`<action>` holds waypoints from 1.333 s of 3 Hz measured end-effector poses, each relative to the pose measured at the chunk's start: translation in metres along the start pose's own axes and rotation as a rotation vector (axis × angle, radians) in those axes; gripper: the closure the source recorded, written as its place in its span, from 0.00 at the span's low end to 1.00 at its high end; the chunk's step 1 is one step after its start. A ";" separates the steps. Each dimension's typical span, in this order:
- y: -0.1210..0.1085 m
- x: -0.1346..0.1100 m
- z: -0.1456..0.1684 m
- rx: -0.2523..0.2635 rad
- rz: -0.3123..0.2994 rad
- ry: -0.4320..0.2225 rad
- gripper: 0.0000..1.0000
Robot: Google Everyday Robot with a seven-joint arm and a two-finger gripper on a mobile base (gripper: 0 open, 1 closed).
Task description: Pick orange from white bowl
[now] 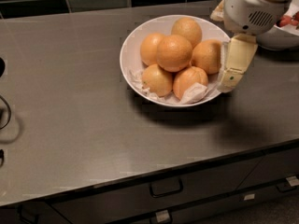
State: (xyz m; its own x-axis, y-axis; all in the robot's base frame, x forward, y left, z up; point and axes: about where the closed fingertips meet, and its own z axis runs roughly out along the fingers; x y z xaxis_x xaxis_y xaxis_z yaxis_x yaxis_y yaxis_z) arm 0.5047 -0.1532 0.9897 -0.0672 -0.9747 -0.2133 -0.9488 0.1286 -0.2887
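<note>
The white bowl [127,48] sits on the grey counter, lined with crumpled white paper and holding several oranges. The orange [174,52], the biggest and deepest in colour, lies on top in the middle of the pile. My gripper [221,50] hangs over the bowl's right rim, open and empty. Its near cream finger [236,62] points down just outside the rightmost orange, and the far finger [217,11] peeks out behind the white wrist housing [252,8]. The gripper touches no orange.
A second white bowl with red fruit [282,34] stands at the back right, partly behind the wrist. Dark tiles run along the back wall. Drawer handles [166,189] show below the counter's front edge. Dark curved objects [3,111] sit at the left edge.
</note>
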 end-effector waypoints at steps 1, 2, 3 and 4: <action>-0.002 -0.002 0.001 0.002 -0.003 -0.003 0.00; -0.016 -0.016 0.005 -0.002 -0.028 -0.023 0.00; -0.027 -0.027 0.012 -0.013 -0.042 -0.051 0.00; -0.034 -0.038 0.023 -0.021 -0.041 -0.094 0.00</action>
State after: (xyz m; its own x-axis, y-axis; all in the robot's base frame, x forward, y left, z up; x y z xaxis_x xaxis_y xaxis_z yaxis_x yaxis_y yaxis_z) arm 0.5464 -0.1167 0.9862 -0.0002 -0.9574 -0.2887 -0.9565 0.0844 -0.2792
